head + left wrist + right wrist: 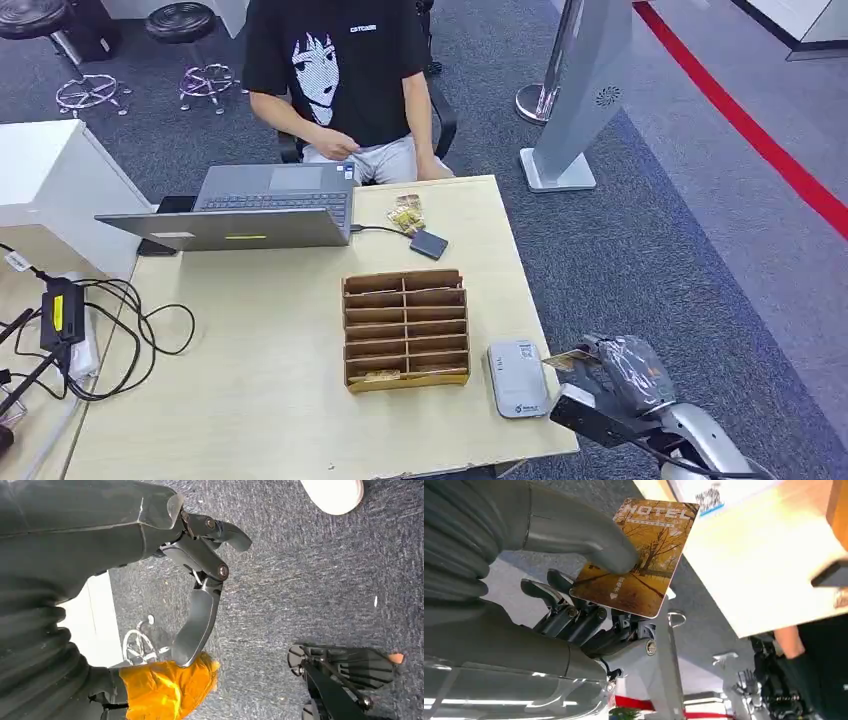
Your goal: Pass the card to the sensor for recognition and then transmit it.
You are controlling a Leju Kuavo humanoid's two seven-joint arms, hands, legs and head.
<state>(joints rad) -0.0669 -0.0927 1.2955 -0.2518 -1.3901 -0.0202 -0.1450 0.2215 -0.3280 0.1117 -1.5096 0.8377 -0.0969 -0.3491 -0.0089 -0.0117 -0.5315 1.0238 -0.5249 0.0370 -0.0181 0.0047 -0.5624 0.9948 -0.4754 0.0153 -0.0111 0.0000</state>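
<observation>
My right hand (610, 368) hovers just off the table's right edge and pinches a golden hotel card (570, 359) between thumb and fingers. In the right wrist view the card (644, 555) shows an autumn tree picture and the word HOTEL, with the thumb (589, 540) pressed on its face. The grey card sensor (517, 378) lies flat on the table just left of the card; the card's edge reaches toward it. My left hand (200, 580) hangs over the carpet with its fingers loosely apart and nothing in them.
A brown slotted card rack (406, 328) stands mid-table, with cards in its front row. Behind it are a laptop (250, 208), a small dark device (429, 244) and loose cards (407, 214). A person (340, 70) sits at the far side. Cables (110, 330) lie at left.
</observation>
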